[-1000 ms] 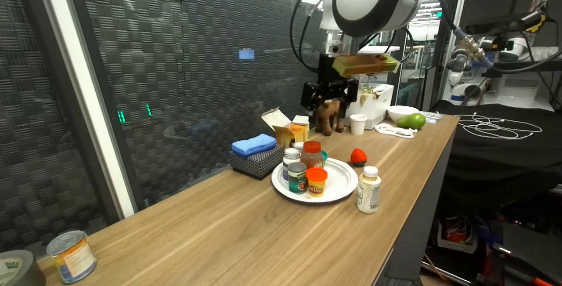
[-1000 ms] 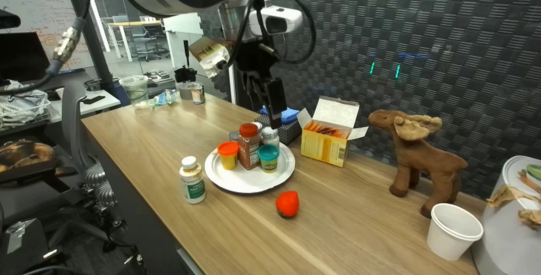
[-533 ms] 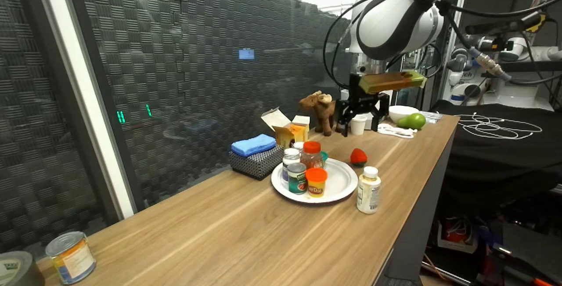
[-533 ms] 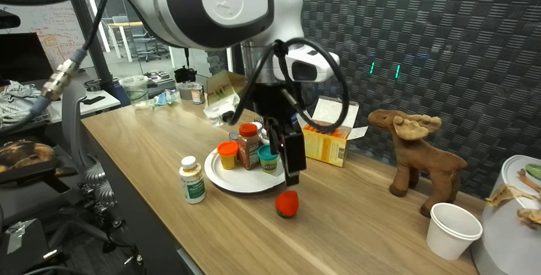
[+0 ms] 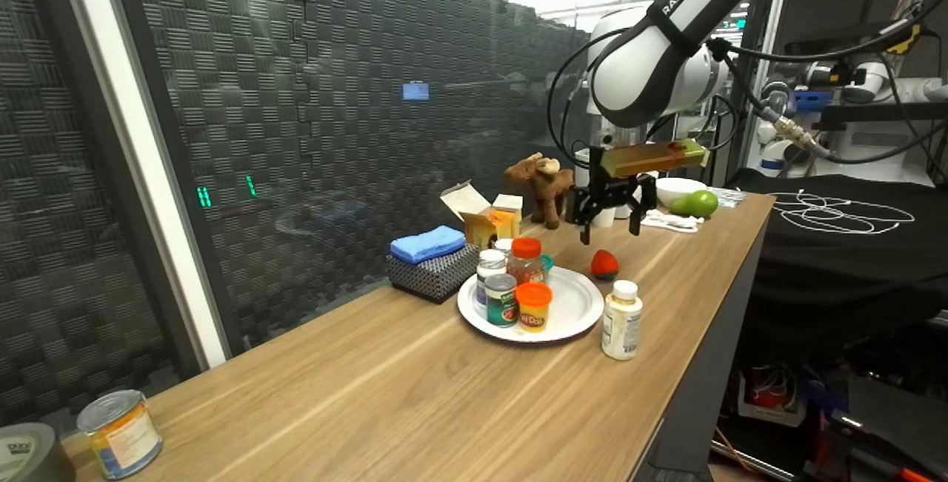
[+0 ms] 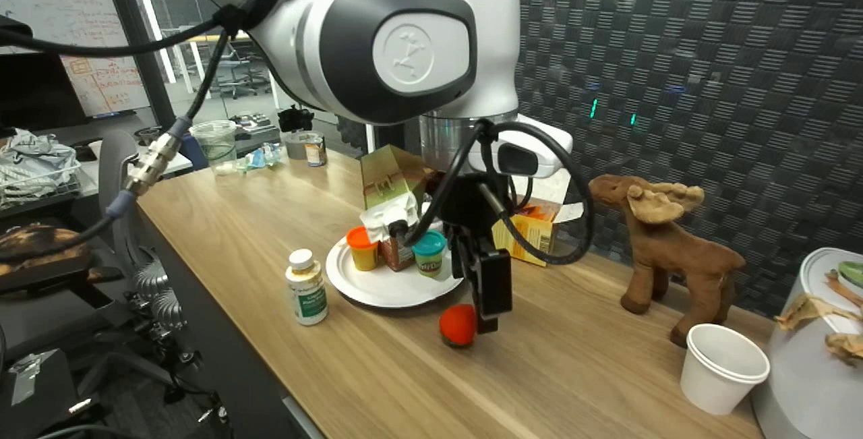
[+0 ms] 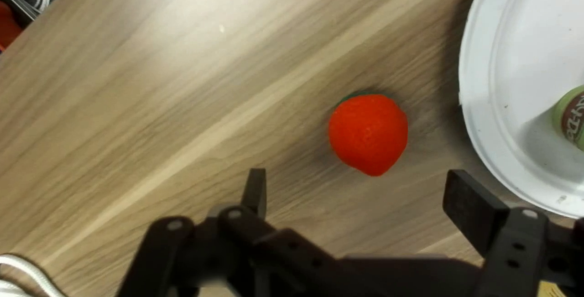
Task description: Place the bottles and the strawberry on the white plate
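1. Beneath it all, the wooden surface (image 5: 370, 386) carries everything the task names.

2. On it the white plate (image 5: 574, 312) lies flat, with a cluster already standing on it: among others a red-capped bottle (image 5: 526, 269), an orange-lidded tub (image 5: 533, 317) and a teal-lidded tub (image 6: 429, 258).

3. The gripper (image 5: 610, 232) points down above the surface, its jaws spread wide apart with nothing between them.

4. The white-capped bottle (image 5: 621, 326) stands upright on the surface just beside the plate, one of two pieces apparently left to bring over.

5. The strawberry (image 7: 368, 133) sits on the surface just beside the plate's rim, not touching it. It appears to rest on its dark leafy end, tip upward, so its long axis runs roughly upright and should offer the jaws much the same width all round. In the wrist view it lies lower than the fingertips and a little beyond them, sideways within their span, slightly nearer the plate-side finger (image 7: 474, 210). That is what the coming move turns on: it calls, I judge, chiefly for lowering with little sideways correction; whether some forward shift is needed too, I cannot tell. That same finger looks likeliest to catch the rim going down.
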Tool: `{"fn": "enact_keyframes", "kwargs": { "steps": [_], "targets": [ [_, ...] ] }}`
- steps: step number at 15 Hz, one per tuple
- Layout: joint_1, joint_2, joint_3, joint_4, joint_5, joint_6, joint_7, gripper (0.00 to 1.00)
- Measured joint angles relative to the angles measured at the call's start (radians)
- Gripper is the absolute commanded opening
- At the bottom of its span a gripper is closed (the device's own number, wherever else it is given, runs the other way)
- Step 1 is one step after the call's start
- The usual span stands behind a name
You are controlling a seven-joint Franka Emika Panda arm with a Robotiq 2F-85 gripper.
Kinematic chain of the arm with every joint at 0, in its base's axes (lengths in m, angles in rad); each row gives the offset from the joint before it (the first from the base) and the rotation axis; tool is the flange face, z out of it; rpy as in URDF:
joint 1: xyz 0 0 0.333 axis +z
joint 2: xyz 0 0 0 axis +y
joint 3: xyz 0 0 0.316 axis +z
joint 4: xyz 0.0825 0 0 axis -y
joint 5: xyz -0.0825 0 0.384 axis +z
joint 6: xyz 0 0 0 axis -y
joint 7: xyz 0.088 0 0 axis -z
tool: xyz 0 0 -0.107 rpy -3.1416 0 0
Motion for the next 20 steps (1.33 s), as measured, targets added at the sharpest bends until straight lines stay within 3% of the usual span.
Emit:
{"fn": "enact_keyframes", "kwargs": {
  "steps": [9, 10, 11, 13, 18, 20],
  "targets": [
    [-0.004, 0.098, 0.002, 0.038, 0.118, -0.03, -0.01, 1.0],
    [-0.005, 0.103, 0.002, 0.038, 0.129, -0.031, -0.011, 0.96],
    [-0.007, 0.107, 0.002, 0.039, 0.135, -0.031, -0.012, 0.74],
    [-0.012, 0.113, 0.002, 0.041, 0.145, -0.031, -0.012, 0.7],
    [-0.016, 0.114, 0.003, 0.048, 0.149, -0.031, -0.012, 0.31],
    [-0.016, 0.109, 0.005, 0.045, 0.149, -0.031, -0.012, 0.26]
  ]
}}
